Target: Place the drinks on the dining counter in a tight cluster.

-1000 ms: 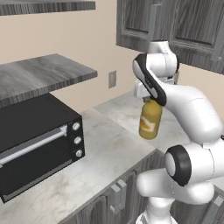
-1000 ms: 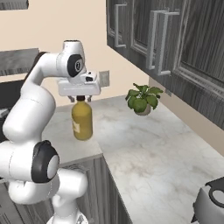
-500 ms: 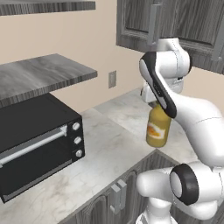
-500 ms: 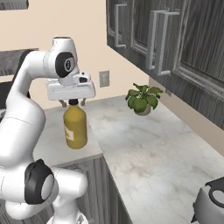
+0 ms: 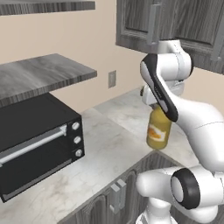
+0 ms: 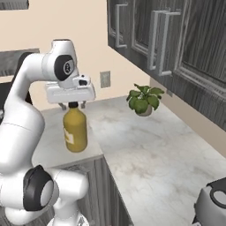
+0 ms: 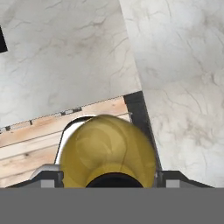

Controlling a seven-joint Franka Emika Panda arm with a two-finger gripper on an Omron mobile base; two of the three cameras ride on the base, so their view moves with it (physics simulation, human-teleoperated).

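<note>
A mustard-yellow juice jug [image 5: 158,131] [image 6: 75,130] hangs from my gripper [image 6: 73,105], which is shut on its neck. It hangs just clear of the marble counter [image 6: 145,150] under the wall cabinets, at that counter's front corner. In the hand view the jug's rounded shoulder [image 7: 107,153] bulges up between the fingertips [image 7: 49,177], with the counter's edge and wooden floor [image 7: 26,144] below it. In the left base view my own forearm covers the gripper [image 5: 151,103]. The dining counter is out of view.
A black toaster oven [image 5: 39,148] stands on the counter at the left under a grey shelf [image 5: 43,74]. A potted plant [image 6: 143,100] sits by the back wall. Wall cabinets [image 6: 176,39] hang overhead. A dark round appliance [image 6: 212,205] is at the near right.
The arm has swung the jug away from the wall toward the counter's front edge and a little lower. The grip on its neck is unchanged.
</note>
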